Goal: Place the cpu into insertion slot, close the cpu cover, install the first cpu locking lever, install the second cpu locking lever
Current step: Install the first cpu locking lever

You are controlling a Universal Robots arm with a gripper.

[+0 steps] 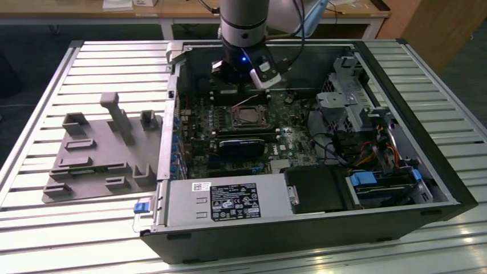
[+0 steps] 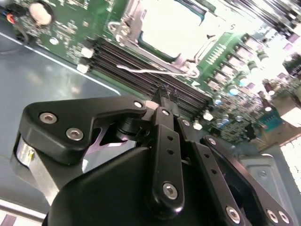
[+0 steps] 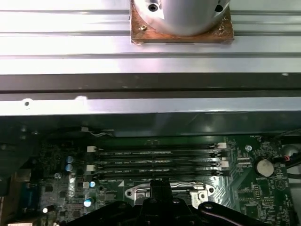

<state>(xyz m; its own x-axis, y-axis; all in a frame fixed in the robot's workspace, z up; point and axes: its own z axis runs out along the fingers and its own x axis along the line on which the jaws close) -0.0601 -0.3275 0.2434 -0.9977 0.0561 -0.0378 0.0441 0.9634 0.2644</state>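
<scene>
Silvery cpu [image 1: 245, 119] sits in insertion slot [image 1: 231, 117], inside computer case [image 1: 304, 240].

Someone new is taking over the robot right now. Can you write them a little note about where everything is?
Gripper: shut, nothing seen in it, hovering over the memory slots beside the insertion slot.
cpu: seated in the slot.
cpu cover: looks lowered around it.
Left: a thin wire locking lever lies loose, not latched. I cannot make out the other lever.
</scene>
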